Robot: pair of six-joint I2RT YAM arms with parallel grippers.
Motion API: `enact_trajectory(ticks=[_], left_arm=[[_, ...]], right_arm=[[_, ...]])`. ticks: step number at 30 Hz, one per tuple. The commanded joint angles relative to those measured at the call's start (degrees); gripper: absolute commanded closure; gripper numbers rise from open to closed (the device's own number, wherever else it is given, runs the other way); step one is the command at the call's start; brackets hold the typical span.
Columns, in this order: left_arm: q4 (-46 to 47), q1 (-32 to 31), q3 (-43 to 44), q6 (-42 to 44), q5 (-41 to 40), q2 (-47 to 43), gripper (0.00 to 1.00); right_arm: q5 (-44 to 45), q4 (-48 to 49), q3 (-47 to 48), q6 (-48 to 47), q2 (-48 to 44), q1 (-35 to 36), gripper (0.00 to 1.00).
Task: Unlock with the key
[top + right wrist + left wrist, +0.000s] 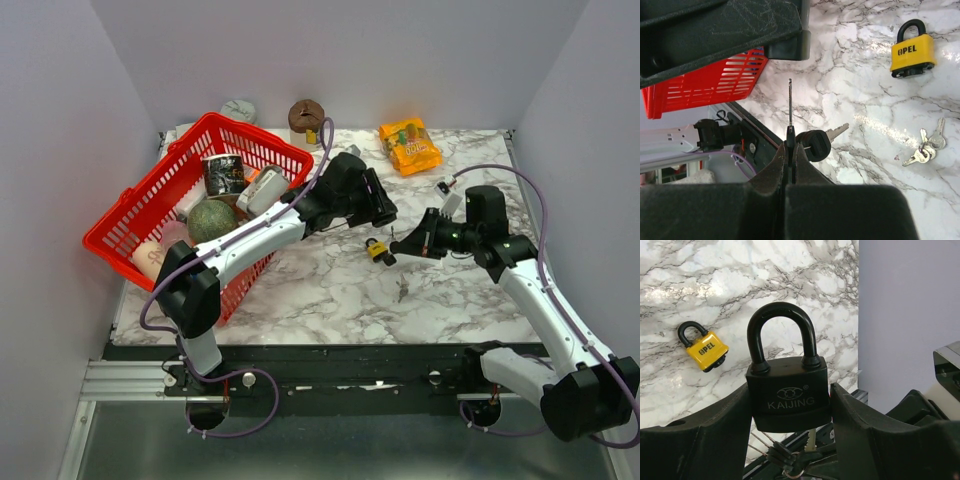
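Currently your left gripper [383, 212] is clamped on the black padlock [788, 392], one finger pressed to each side of its body, over the middle of the marble table [330, 300]. In the left wrist view the lock stands upright: its long axis runs up and down the view, the shackle points up with both legs seated in the body, and the bottom end faces down. Your right gripper [789, 150], just beside the left one, is pinched tight on the key [790, 107]. You see the blade edge-on, its long axis running straight out from the fingertips toward the dark body of the left gripper, with the tip short of it. A second key [813, 145] with a black head hangs against the right fingertips, its blade pointing off to the side. On the table beneath the two grippers lies a yellow padlock [377, 250], with a loose bunch of keys [402, 290] near it. The red basket [705, 85] sits to the left beside your left arm, and an orange packet [410, 145] lies at the far edge.
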Motion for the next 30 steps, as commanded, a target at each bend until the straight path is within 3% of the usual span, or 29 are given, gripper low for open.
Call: enact_trajectory(ticks=[1,30], left_arm=[[3.22,-0.82,1.94,0.06,-0.19,-3.13,1.0],[3.58,-3.29,1.24,0.15,1.22,-2.69,1.0]], right_arm=[[-1.0,-1.53,1.51,-0.8,-0.15,0.26,0.99],[0.14,0.76,-0.77,1.57,0.28,0.34,0.99]])
